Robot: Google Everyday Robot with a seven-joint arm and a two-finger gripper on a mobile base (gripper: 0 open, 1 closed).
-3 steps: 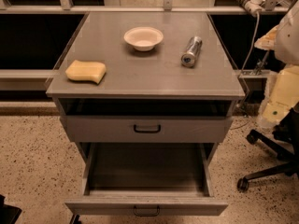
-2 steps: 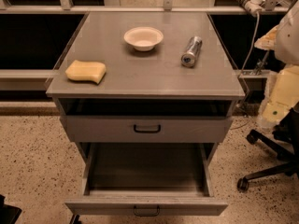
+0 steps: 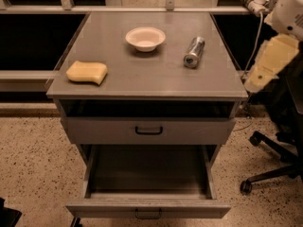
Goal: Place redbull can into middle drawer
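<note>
The redbull can (image 3: 194, 52) lies on its side on the right part of the grey cabinet top (image 3: 142, 79), its round dark-rimmed end facing me. The middle drawer (image 3: 148, 174) is pulled out wide and shows nothing inside; its front with a small black loop handle (image 3: 148, 215) is at the bottom of the view. The upper drawer front (image 3: 148, 130) above it is shut. White and cream segments of my arm (image 3: 271, 60) show at the right edge, beside the cabinet and apart from the can. My gripper is in view there, open.
A white bowl (image 3: 145, 38) stands at the back middle of the top, left of the can. A yellow sponge (image 3: 87, 72) lies at the front left. An office chair base (image 3: 272, 169) stands on the speckled floor to the right. A cable (image 3: 253, 41) hangs at the back right.
</note>
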